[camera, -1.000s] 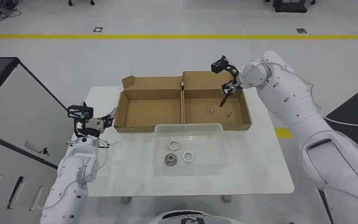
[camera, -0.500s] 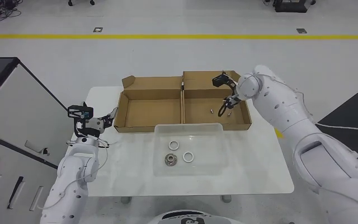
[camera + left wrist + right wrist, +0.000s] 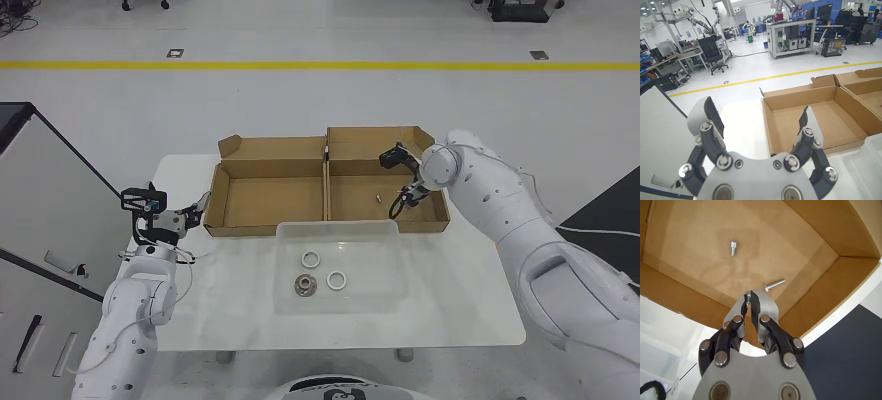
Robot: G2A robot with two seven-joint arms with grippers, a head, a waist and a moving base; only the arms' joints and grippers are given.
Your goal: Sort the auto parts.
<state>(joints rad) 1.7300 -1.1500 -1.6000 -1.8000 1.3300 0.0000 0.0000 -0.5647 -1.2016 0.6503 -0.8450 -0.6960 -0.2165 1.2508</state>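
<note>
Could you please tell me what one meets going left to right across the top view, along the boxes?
Left gripper → empty left cardboard box → loose bolt → right gripper, jaws shut on a second bolt.

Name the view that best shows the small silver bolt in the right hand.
Right wrist view: the small silver bolt sits close-up between the right hand's black pads. In the top view it is too small to tell, over the brown cardboard box. The left wrist view faces the neighbouring box.
</note>
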